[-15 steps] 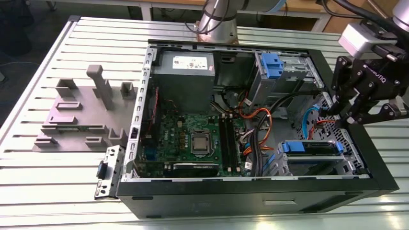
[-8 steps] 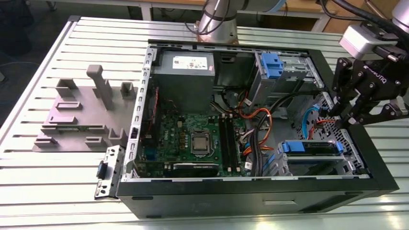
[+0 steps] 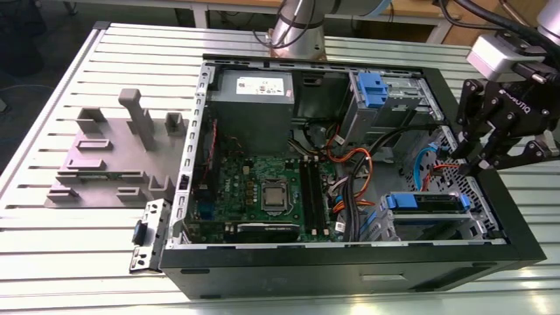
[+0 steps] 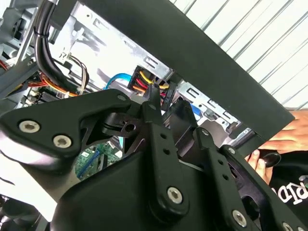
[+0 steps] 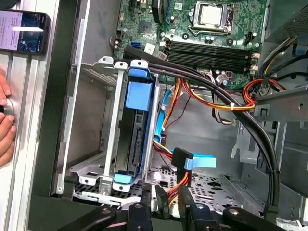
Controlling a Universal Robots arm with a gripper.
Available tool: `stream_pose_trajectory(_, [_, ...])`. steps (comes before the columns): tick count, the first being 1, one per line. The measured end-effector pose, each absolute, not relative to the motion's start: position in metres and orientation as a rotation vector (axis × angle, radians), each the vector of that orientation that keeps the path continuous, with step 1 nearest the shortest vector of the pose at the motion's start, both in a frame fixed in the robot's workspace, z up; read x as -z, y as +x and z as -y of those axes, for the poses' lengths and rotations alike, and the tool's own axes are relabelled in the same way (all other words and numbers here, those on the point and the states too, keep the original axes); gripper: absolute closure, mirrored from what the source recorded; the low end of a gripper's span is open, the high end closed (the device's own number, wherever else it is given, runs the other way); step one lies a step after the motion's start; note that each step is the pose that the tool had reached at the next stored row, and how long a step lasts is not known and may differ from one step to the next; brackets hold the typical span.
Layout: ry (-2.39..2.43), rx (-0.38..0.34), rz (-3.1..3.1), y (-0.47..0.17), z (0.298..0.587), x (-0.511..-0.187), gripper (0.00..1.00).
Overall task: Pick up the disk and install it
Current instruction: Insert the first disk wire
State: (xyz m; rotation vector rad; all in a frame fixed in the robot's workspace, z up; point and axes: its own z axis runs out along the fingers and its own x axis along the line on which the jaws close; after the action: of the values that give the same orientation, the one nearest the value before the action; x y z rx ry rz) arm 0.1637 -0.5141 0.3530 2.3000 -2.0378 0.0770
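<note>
The disk [image 3: 423, 203] sits seated in its bay inside the computer case [image 3: 516, 216] — the tool [image 3: 477, 165] hovers just above, empty and part-open.

One disk [image 5: 136, 130], one gripper [image 3: 486, 157]

White sticker [image 3: 254, 84] on the power supply [image 3: 252, 108]: print too small to read; white lettering on the gripper [image 3: 484, 161] body; lit phone [image 5: 24, 31] screen, nothing legible; white letters on a dark garment [image 4: 291, 191], cut off at the edge.
</note>
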Motion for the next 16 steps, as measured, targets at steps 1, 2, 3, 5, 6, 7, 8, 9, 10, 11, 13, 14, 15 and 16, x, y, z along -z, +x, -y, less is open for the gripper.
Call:
stream_pose_trajectory(1, [2.299,-0.078,2.037,0.1645,0.5136,-0.3526,0.64])
stream_pose_trajectory(2, [2.298,-0.08,2.036,0.1654,0.513,-0.3523,0.64])
stream_pose_trajectory(3, [2.298,-0.081,2.035,0.1662,0.5125,-0.3518,0.64])
stream_pose_trajectory(5, [2.296,-0.085,2.034,0.1674,0.5118,-0.351,0.66])
stream_pose_trajectory(6, [2.295,-0.086,2.033,0.1676,0.5117,-0.3507,0.73])
stream_pose_trajectory(7, [2.294,-0.087,2.033,0.1677,0.5117,-0.3505,0.73])
stream_pose_trajectory(8, [2.293,-0.089,2.032,0.1677,0.5116,-0.3503,0.78])
stream_pose_trajectory(9, [2.292,-0.09,2.031,0.1677,0.5116,-0.3503,0.78])
stream_pose_trajectory(10, [2.292,-0.091,2.031,0.1678,0.5116,-0.3503,0.83])
stream_pose_trajectory(11, [2.292,-0.091,2.031,0.1678,0.5117,-0.3503,0.83])
stream_pose_trajectory(13, [2.292,-0.091,2.031,0.1678,0.5116,-0.3502,0.83])
stream_pose_trajectory(14, [2.292,-0.091,2.031,0.1678,0.5116,-0.3502,0.83])
stream_pose_trajectory(15, [2.292,-0.091,2.031,0.1678,0.5116,-0.3502,0.83])
stream_pose_trajectory(16, [2.292,-0.091,2.03,0.1678,0.5116,-0.3502,0.83])
